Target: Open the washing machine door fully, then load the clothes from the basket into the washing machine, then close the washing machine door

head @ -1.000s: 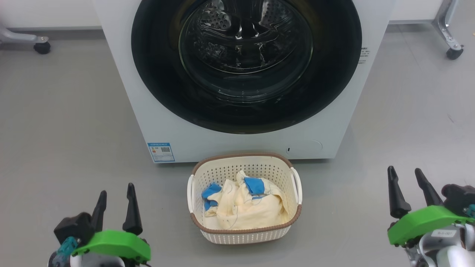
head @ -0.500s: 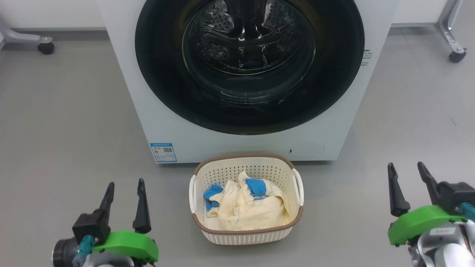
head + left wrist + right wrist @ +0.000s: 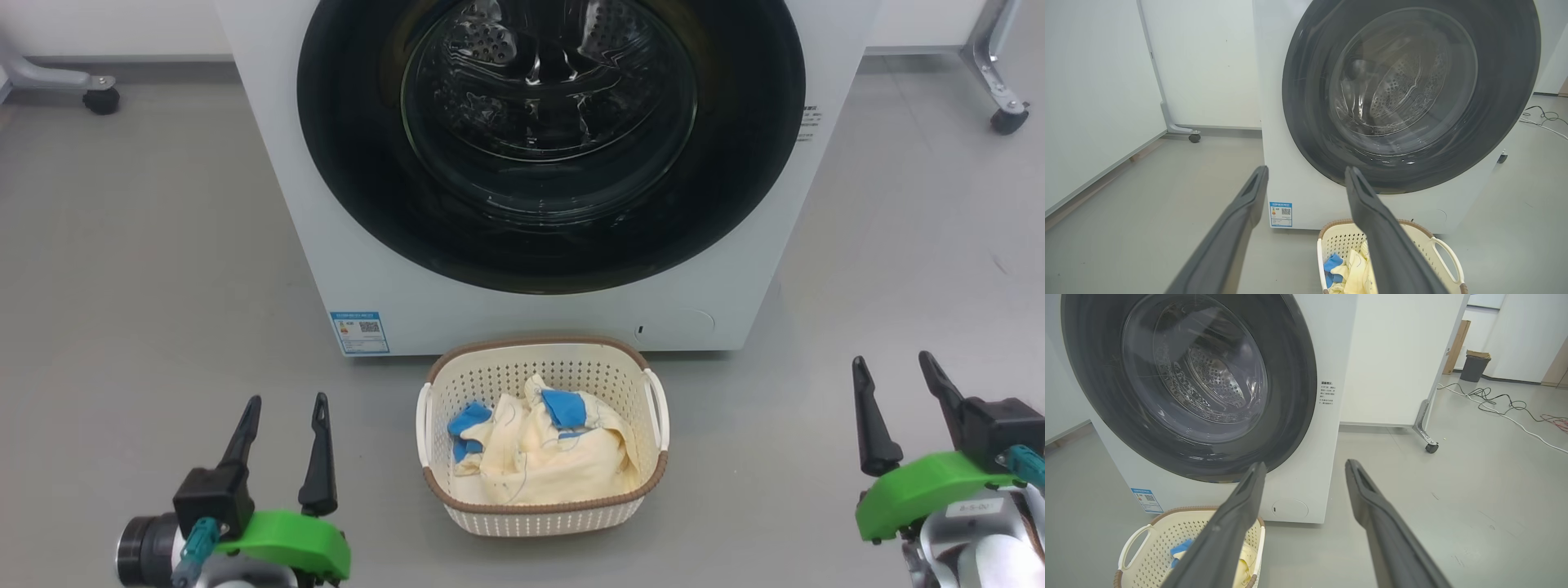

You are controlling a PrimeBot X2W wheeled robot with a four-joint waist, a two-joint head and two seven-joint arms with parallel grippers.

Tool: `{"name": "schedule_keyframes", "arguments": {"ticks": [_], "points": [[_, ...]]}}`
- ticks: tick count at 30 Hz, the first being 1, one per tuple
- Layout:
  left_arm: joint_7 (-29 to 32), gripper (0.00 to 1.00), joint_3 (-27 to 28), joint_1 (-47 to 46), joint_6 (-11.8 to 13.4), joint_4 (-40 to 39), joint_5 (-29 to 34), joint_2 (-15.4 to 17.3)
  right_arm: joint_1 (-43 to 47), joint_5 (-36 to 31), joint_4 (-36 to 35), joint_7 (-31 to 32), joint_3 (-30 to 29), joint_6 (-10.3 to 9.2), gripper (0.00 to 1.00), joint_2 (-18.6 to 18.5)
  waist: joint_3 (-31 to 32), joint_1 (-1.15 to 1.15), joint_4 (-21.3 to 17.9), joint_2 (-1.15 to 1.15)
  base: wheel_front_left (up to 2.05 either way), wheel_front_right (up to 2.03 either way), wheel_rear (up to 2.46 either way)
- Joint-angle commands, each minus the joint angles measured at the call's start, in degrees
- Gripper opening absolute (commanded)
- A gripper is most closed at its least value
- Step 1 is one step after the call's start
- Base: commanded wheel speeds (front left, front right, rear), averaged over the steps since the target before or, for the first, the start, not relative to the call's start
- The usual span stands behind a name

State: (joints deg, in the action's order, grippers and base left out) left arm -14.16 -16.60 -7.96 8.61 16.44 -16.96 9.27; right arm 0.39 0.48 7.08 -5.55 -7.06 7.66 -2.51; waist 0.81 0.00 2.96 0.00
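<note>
While door (image 3: 351, 163) sits shut, clothes (image 3: 539, 453) (basketed) — untouched

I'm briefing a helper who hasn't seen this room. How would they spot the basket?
Find the white washing machine with its round black door. On the floor just before it sits the basket: cream, perforated, brown-rimmed, white-handled, holding pale yellow clothes with blue patches.

Left tool (image 3: 287, 398) low at left, pointing up the head view, jaws wide apart, empty. Right tool (image 3: 891, 358) low at right, same pose, jaws wide, empty.
</note>
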Motion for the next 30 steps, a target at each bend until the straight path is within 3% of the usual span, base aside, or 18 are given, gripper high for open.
{"name": "schedule_keyframes", "arguments": {"ticks": [1, 16, 30], "points": [[-0.7, 1.0, 2.2, -3.1, 0.1, -1.7, 0.1, 1.5, -2.6, -0.3, -2.2, -0.5, 1.0, -0.17, 1.0, -0.4, 0.0, 0.0, 0.0, 0.0, 0.0, 0.0, 0.0], [-0.4, 1.0, 1.5, -3.2, 0.8, -1.9, 0.1, 2.1, -2.5, 0.1, -2.2, -0.7, 0.8, -0.17, 1.0, -0.4, -0.4, 0.0, 0.0, 0.0, 0.16, 0.16, -0.32], [-0.4, 1.0, 1.0, -3.6, 1.2, -2.0, -0.2, 2.5, -2.6, 0.5, -1.9, -0.8, 0.6, -0.17, 1.0, -0.4, -0.9, 0.0, -0.6, 0.0, 1.04, 1.04, -2.08]]}}
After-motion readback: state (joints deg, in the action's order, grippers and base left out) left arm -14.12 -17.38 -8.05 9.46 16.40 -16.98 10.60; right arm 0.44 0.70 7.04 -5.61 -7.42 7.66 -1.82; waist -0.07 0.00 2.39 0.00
